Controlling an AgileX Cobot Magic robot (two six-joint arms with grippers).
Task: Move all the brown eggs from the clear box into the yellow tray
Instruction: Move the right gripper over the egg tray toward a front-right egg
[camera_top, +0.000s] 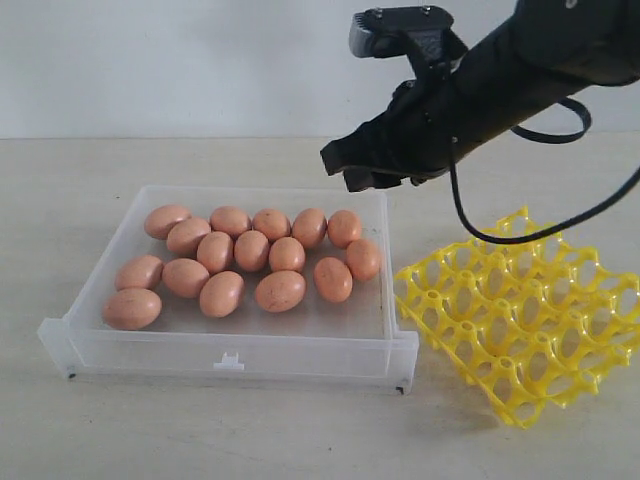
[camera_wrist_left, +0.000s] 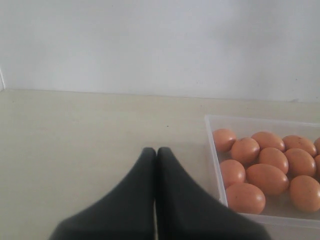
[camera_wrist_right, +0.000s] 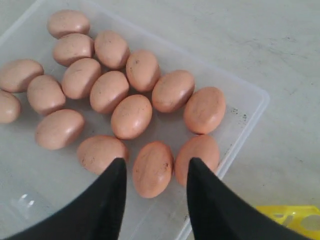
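Observation:
Several brown eggs (camera_top: 250, 250) lie in the clear box (camera_top: 230, 355) on the table. To its right the yellow tray (camera_top: 525, 315) rests tilted, with no egg in its cups. My right gripper (camera_top: 360, 168) hovers open above the box's far right corner. In the right wrist view the right gripper (camera_wrist_right: 156, 165) frames one brown egg (camera_wrist_right: 152, 169) from above without touching it. In the left wrist view the left gripper (camera_wrist_left: 156, 151) is shut on nothing, over bare table beside the clear box (camera_wrist_left: 212, 150). The left gripper is out of the exterior view.
A black cable (camera_top: 520, 235) loops down from the right arm above the tray. A white wall (camera_top: 200, 60) backs the table. Bare tabletop (camera_top: 80, 200) lies left of the box and in front of it.

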